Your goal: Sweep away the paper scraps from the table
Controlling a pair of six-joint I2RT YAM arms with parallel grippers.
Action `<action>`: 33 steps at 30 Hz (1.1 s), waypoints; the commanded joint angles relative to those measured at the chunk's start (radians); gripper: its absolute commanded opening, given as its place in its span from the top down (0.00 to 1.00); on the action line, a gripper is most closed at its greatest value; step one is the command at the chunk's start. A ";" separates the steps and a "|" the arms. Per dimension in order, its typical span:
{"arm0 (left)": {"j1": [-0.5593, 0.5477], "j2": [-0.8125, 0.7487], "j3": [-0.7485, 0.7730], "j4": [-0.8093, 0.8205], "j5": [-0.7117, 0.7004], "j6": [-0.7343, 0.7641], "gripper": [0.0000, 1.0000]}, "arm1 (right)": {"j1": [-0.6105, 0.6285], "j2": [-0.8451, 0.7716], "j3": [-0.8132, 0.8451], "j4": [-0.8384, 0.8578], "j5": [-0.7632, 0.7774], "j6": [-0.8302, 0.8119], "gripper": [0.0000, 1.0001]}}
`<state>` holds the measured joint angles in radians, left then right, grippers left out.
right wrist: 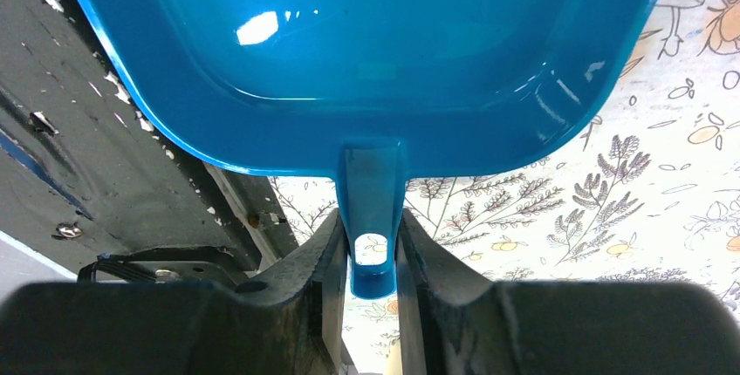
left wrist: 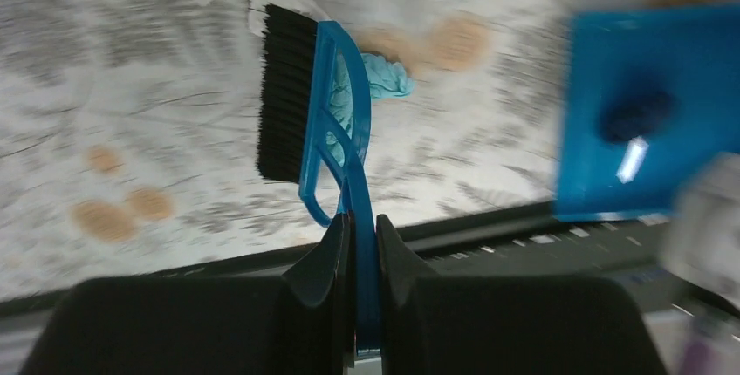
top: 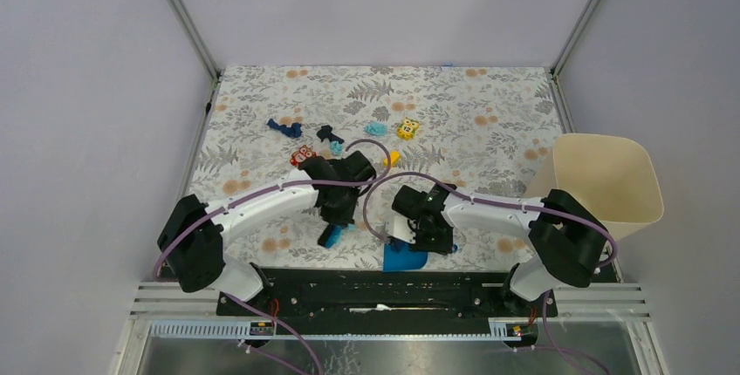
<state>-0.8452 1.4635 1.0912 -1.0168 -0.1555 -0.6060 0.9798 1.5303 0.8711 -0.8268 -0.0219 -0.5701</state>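
Jaws of left gripper [left wrist: 364, 237] clamp brush [left wrist: 325, 113] handle; right gripper [right wrist: 371, 240] jaws clamp dustpan [right wrist: 375, 52] handle. Cyan wad [left wrist: 387, 78] sits just beside brush head. Other paper scraps [top: 377, 128] lie scattered mid-way up table [top: 489, 113].

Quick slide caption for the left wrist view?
Left gripper clamps a blue plastic brush with black bristles; a crumpled light cyan paper scrap lies by its head on the floral-cloth table.
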 commanded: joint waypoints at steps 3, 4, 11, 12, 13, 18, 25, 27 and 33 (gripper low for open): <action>-0.118 0.055 0.008 0.333 0.395 -0.081 1.00 | 0.010 0.040 0.049 -0.004 -0.036 0.010 1.00; -0.128 0.056 0.008 0.367 0.412 -0.097 1.00 | 0.010 0.041 0.050 -0.003 -0.042 0.011 1.00; -0.142 0.017 -0.024 0.598 0.568 -0.217 1.00 | 0.009 0.027 0.027 0.012 -0.047 0.018 1.00; -0.141 0.006 -0.028 0.617 0.580 -0.229 1.00 | 0.010 0.020 0.021 0.015 -0.044 0.019 1.00; -0.141 -0.005 -0.030 0.632 0.597 -0.240 1.00 | 0.010 0.011 0.014 0.019 -0.040 0.019 1.00; -0.142 -0.065 -0.001 0.566 0.550 -0.233 1.00 | 0.008 -0.035 -0.024 0.022 -0.007 0.024 1.00; -0.142 -0.156 0.075 0.417 0.487 -0.197 1.00 | -0.024 -0.118 -0.086 0.021 0.017 0.051 1.00; -0.142 -0.170 0.104 0.359 0.463 -0.178 1.00 | -0.062 -0.146 -0.097 0.009 0.009 0.045 1.00; -0.130 -0.164 0.258 0.176 0.283 -0.079 1.00 | -0.199 -0.284 -0.128 -0.052 -0.016 -0.001 1.00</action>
<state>-0.9703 1.3342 1.2064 -0.7929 0.2161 -0.7589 0.8391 1.3331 0.7609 -0.8364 -0.0433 -0.5518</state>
